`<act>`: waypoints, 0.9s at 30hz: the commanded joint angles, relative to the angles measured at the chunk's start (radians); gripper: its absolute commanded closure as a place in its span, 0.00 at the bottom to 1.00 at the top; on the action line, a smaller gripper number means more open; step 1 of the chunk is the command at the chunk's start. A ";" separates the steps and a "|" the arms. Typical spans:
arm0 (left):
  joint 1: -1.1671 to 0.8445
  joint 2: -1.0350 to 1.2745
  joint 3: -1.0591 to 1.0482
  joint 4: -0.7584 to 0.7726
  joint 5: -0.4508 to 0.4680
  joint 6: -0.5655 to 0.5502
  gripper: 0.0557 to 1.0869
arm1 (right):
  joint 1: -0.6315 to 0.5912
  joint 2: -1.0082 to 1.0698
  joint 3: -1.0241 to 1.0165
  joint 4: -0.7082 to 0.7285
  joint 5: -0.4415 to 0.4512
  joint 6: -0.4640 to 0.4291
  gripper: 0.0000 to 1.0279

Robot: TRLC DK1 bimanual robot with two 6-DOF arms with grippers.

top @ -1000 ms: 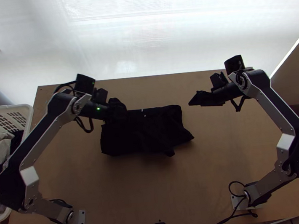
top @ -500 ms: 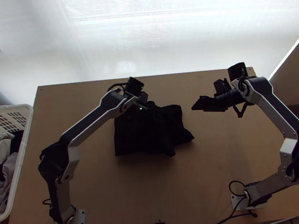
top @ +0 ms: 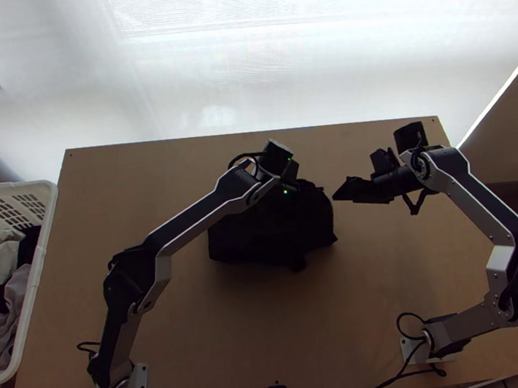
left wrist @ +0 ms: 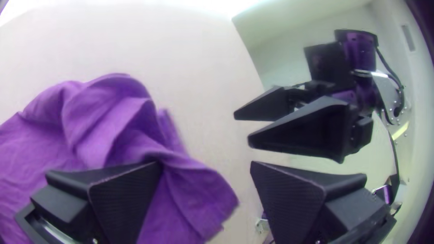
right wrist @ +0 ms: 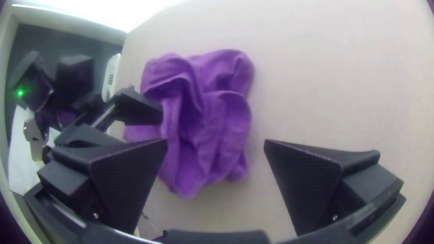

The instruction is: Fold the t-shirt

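Observation:
In the top view the t-shirt looks black and lies bunched mid-table. My left gripper is over its far right part. To the right of the cloth, my right gripper stands off the shirt. The left wrist view shows the purple t-shirt rumpled with loose folds, and my left gripper open, one finger above the cloth and part of a fold between the fingers. In the right wrist view, my right gripper is open, with the creased t-shirt beyond its fingers.
A white laundry basket with clothes stands at the table's left edge. Bare wood of the table shows on the near side of the shirt. The two grippers are close together at the cloth's right side.
My left arm has swung right across the shirt, and the cloth's left edge has shifted right, leaving it narrower and more bunched. My right gripper has come slightly toward the near edge.

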 commanded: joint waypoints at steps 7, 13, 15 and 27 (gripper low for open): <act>0.149 -0.223 -0.027 0.050 0.012 -0.020 0.04 | 0.056 -0.057 0.011 0.054 0.000 0.009 0.04; 0.271 -0.332 -0.188 -0.021 -0.008 0.101 0.04 | 0.155 0.004 0.163 0.056 -0.035 0.076 0.04; 0.299 -0.367 -0.234 -0.048 -0.008 0.123 0.04 | 0.189 0.052 0.195 0.054 -0.060 0.111 0.04; 0.379 -0.597 -0.432 -0.039 -0.078 0.200 0.04 | 0.212 0.291 0.233 0.061 -0.043 0.213 0.04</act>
